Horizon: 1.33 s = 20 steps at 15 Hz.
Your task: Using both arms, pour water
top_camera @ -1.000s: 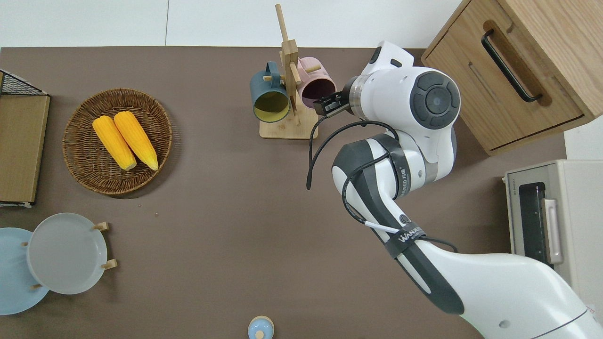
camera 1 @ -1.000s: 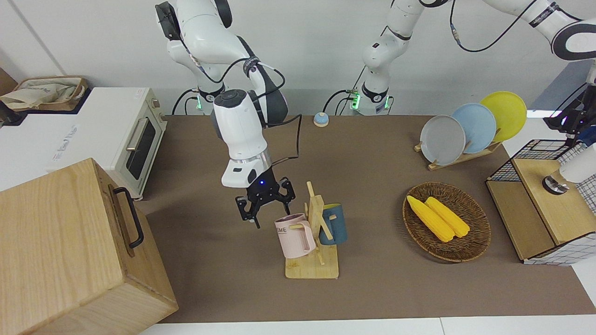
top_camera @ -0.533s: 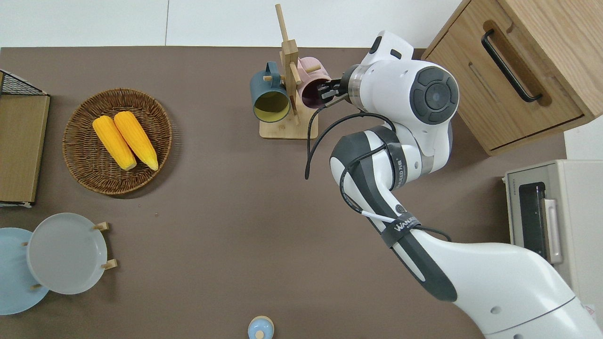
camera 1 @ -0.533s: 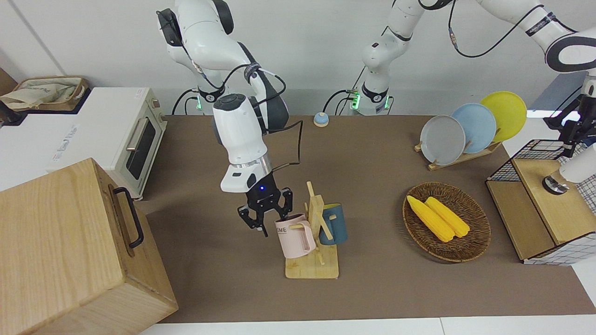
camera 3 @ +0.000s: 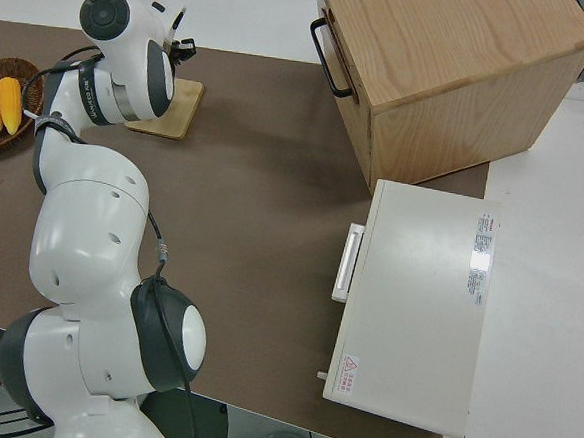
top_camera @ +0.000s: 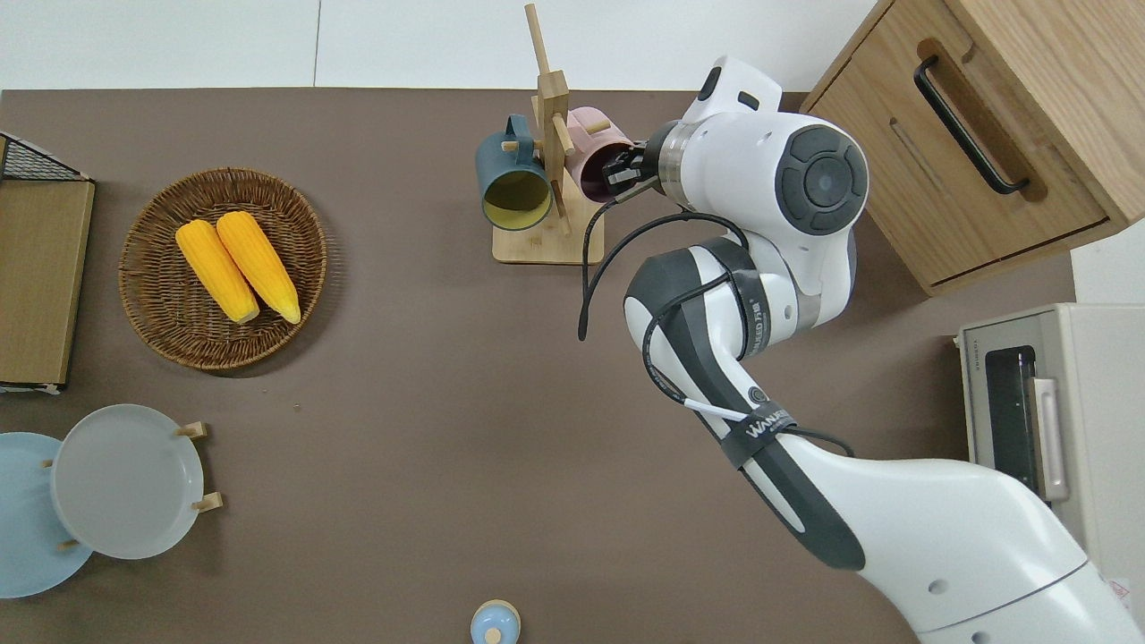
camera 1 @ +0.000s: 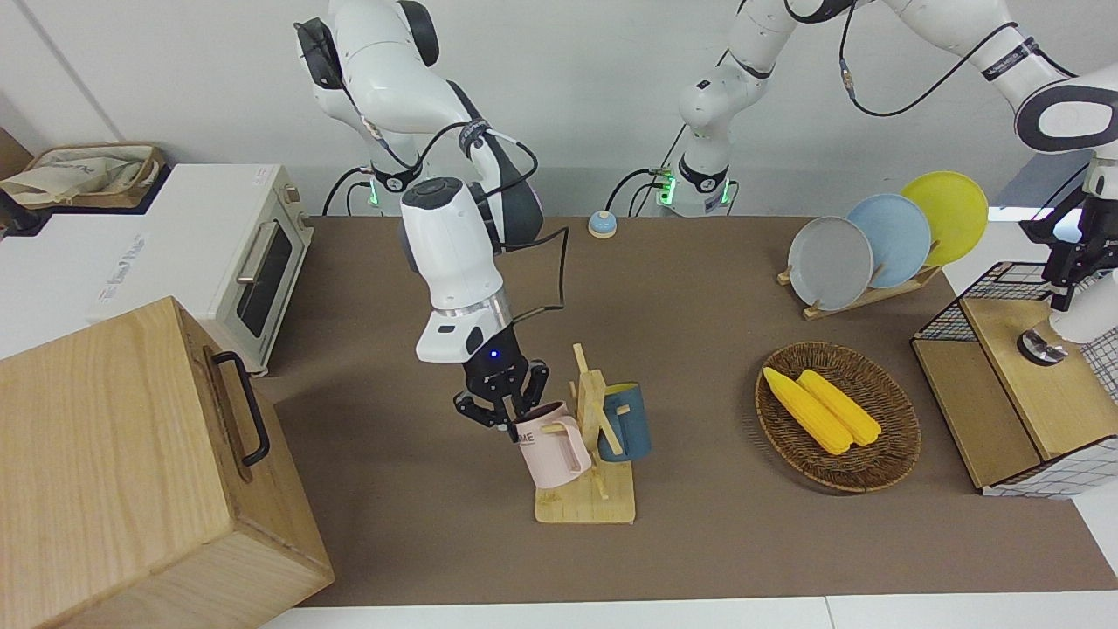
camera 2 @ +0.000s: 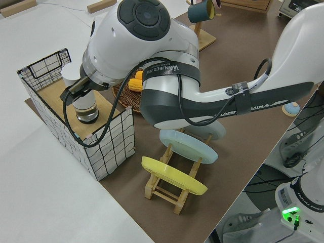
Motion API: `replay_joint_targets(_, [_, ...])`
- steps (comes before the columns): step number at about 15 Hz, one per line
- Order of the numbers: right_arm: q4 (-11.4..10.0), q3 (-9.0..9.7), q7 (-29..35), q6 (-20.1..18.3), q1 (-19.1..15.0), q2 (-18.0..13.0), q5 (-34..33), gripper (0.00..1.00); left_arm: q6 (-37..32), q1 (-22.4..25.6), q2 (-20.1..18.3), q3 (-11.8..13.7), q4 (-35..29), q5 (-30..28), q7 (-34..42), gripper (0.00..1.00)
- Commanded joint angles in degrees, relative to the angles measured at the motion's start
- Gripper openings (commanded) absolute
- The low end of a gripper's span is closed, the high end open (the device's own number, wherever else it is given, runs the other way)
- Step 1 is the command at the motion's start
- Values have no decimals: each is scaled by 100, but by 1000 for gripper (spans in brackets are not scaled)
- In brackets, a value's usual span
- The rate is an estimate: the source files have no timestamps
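Note:
A pink mug (camera 1: pixel 552 450) and a blue mug (camera 1: pixel 631 419) hang on a wooden mug rack (camera 1: pixel 585 505) mid-table. My right gripper (camera 1: pixel 508 415) comes in from the wooden box's side and is shut on the pink mug's rim (top_camera: pixel 597 152). At the left arm's end of the table, a white bottle (camera 1: pixel 1083 319) with a dark base stands on a wooden shelf inside a wire basket (camera 1: pixel 1004 279). My left gripper (camera 1: pixel 1067 275) is right beside the bottle (camera 2: pixel 71 76), close to its side.
A wicker basket (camera 1: pixel 873 476) with two corn cobs and a rack of plates (camera 1: pixel 873 240) lie between the mug rack and the wire basket. A large wooden box (camera 1: pixel 131 463) and a toaster oven (camera 1: pixel 253 262) stand at the right arm's end. A small blue bell (camera 1: pixel 601 224) sits near the robots.
My right gripper moved in to the pink mug and its fingers closed on the rim; the mugs and rack shifted slightly. My left arm swung down, bringing its gripper lower beside the bottle.

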Motion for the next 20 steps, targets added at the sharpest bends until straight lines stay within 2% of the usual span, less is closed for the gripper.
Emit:
replay_joint_targets(1, [130,-3,-37,90,46,105,-9,29,264,31,99,14,-63,-533,549,1000])
replay_joint_targets(3, [139,-3,-10,90,37,105,-9,12,369,32,126,14,-63,-727,604,1000])
replay_joint_targets(10, [139,5,-28,-16,-42,17,0,0,545,-3,257,14,-80,-807,595,1000])
replay_joint_targets(15, [130,-82,-98,-183,-51,-88,-35,0,545,-12,284,14,-150,-973,595,989])
replay_joint_targets(18, [130,-91,-203,-279,-77,-185,-141,0,545,-21,301,14,-159,-1026,586,895])
replay_joint_targets(20, [121,-100,-221,-367,-173,-290,-176,0,537,-21,301,14,-159,-1026,586,649])
